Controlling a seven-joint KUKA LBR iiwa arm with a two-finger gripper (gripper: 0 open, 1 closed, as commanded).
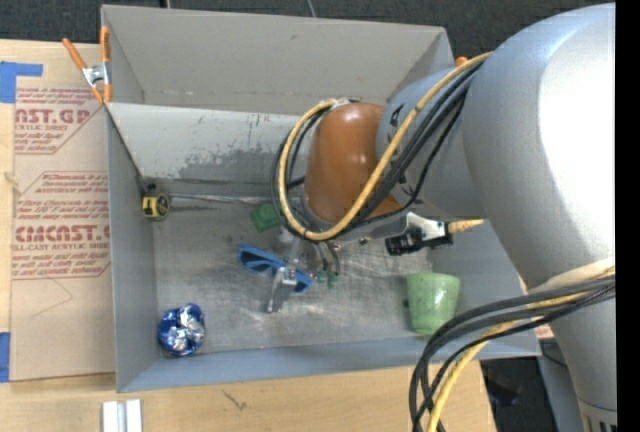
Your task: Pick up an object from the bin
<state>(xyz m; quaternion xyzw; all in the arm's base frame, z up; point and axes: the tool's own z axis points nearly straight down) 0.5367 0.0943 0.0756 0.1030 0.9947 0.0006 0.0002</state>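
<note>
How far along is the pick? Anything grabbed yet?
Done: the gripper is down at the bin floor, right at the blue plastic piece mid-bin. In hand: nothing visibly lifted; that piece lies on the floor. Left: grip it and lift out. The green cup and foil ball lie apart.

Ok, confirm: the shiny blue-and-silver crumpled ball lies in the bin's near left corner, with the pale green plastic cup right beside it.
Not beside it: the camera view shows the pale green plastic cup at the near right, apart from the shiny blue-and-silver crumpled ball in the near left corner.
</note>
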